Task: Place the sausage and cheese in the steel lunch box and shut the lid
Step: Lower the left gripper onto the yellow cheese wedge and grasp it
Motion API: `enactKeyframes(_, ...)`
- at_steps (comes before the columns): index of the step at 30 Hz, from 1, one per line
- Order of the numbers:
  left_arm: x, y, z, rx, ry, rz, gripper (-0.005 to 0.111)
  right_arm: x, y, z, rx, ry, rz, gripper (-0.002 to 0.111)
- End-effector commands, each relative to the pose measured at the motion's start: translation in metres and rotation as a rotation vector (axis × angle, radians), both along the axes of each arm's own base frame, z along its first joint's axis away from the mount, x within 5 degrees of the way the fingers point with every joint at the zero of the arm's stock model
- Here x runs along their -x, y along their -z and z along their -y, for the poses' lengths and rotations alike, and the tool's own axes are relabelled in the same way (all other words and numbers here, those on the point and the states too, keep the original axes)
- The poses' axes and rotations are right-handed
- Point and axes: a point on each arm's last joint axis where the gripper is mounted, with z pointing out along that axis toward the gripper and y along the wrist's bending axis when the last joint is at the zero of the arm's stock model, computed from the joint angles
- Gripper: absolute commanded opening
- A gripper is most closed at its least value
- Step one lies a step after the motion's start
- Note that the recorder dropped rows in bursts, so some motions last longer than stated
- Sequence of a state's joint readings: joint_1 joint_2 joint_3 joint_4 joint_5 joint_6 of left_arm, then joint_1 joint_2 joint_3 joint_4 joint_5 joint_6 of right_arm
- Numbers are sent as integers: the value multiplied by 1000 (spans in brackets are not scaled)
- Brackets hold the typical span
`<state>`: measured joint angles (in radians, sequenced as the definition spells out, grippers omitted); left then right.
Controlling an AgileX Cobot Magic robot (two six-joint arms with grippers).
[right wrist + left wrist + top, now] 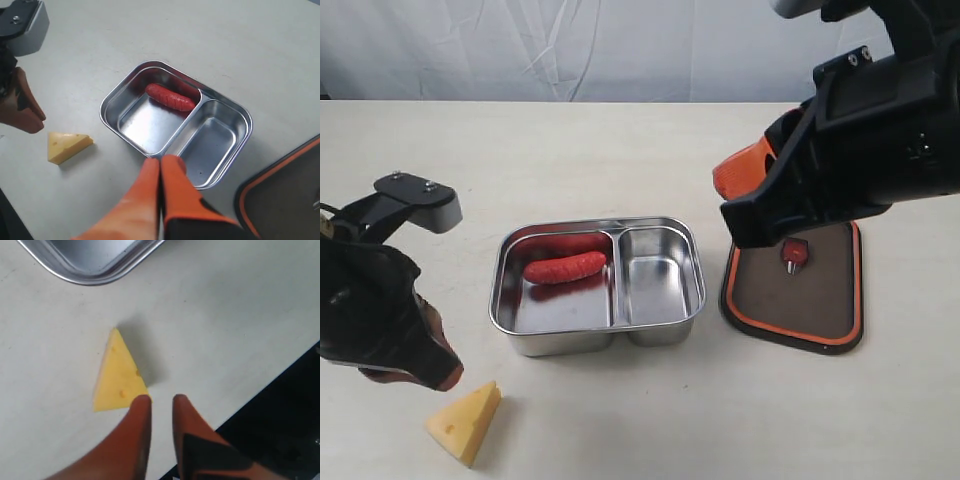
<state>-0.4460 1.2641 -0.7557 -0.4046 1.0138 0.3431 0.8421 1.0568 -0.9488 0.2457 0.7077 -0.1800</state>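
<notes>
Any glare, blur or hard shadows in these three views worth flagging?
Exterior view: steel lunch box mirrors the sausage red on its wall. Left wrist view: the left gripper is soft-focus; the cheese casts a soft shadow. Right wrist view: right gripper blurred.

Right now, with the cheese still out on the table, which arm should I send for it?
Left. The left gripper hangs right beside the cheese, jaws slightly apart and empty. The right gripper, shut, hangs high up to the right of the steel lunch box, on the far side from the cheese.
</notes>
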Motion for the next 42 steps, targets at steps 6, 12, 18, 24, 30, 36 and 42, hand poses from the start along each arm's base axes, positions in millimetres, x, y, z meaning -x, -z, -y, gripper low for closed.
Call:
enactKeyframes(6,4,15,-1,24,-57,18,61,0,-2,2,-1,6,15,-1)
enactKeyframes(12,8,28,-5,2,-70,27,61,-1,-2,2,0,7,19,-1)
enactKeyframes(18,2,42,-5,-22,-87,28,61,-1,-3,2,-3,8,22,-1)
enactKeyframes(24,-1,58,6,-52,-43,8,60,-2,-4,1,-16,12,33,-1)
enactKeyframes(30,-1,76,22,-102,15,21,59,-1,-3,2,-10,10,28,-1)
enactKeyframes(36,-1,93,30,-148,51,4,59,-1,-3,2,-4,8,23,-1)
enactKeyframes(42,1,105,35,-179,76,-34,58,-1,-3,2,-4,8,23,-1)
